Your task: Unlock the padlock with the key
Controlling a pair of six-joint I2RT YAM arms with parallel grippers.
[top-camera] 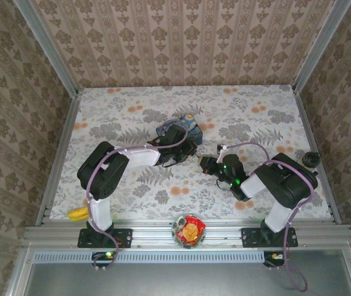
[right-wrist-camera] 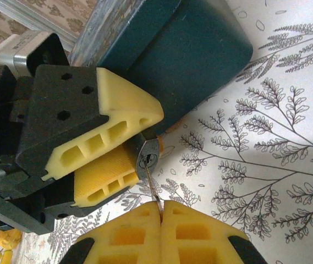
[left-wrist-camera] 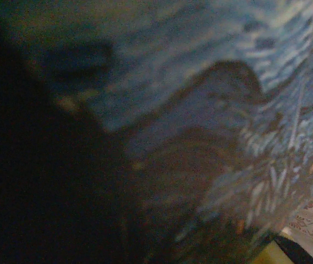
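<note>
**A:** Where does it all stand for you?

**B:** Your left hand (right-wrist-camera: 145, 140) is clamped on the small dark padlock with the silvery keyway face (right-wrist-camera: 148, 158). It holds it over the fern-printed desk (right-wrist-camera: 288, 165), close beside the blue starry-painted rectangular box (right-wrist-camera: 200, 55). Your right hand (right-wrist-camera: 160, 212) has its yellow pads pressed together on the thin metal key (right-wrist-camera: 153, 190). The blade reaches the keyway, but I cannot tell how deep it sits.

**A:** So how do I do the turn well?

**B:** Line the blade up with the keyway first and push straight in until it seats. Then roll your right wrist gently. The blade looks thin, so I'd judge that any sideways load could bend it or let it slip in the pads. Leave the left hand firm so the lock body doesn't twist along.

**A:** And the count?

**B:** One padlock, one key, one blue box, two hands. From above there is also one yellow object (top-camera: 76, 214) at the desk's near left corner and one small dark object (top-camera: 311, 159) by its right edge
</note>
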